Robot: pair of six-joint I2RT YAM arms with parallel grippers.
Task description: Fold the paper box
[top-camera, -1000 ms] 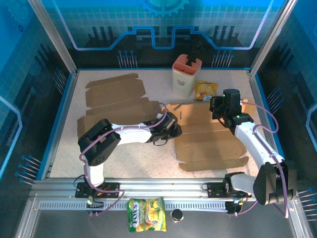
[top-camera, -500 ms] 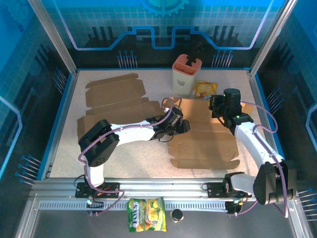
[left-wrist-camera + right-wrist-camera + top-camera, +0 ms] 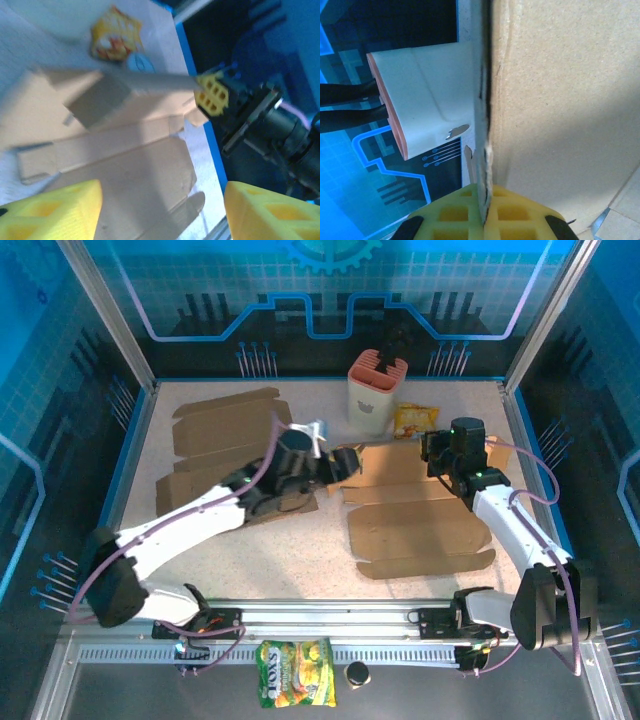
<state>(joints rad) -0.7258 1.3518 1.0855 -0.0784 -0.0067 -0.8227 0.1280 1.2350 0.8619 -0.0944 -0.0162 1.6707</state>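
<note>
Lying on the right half of the table (image 3: 300,562), the paper box (image 3: 420,525) is a partly folded blank, its far panel raised, with its creases running left to right. My right gripper (image 3: 440,452) grips its far edge, pads (image 3: 512,217) closed on the cardboard. My left gripper (image 3: 338,462) hangs just beside the blank's far left corner, fingers (image 3: 55,210) spread wide with nothing between them, so the box lies to its right and toward me. I judge the left arm free for the next fold. A pink-rimmed holder (image 3: 377,392) and snack packet (image 3: 413,421) sit just beyond.
</note>
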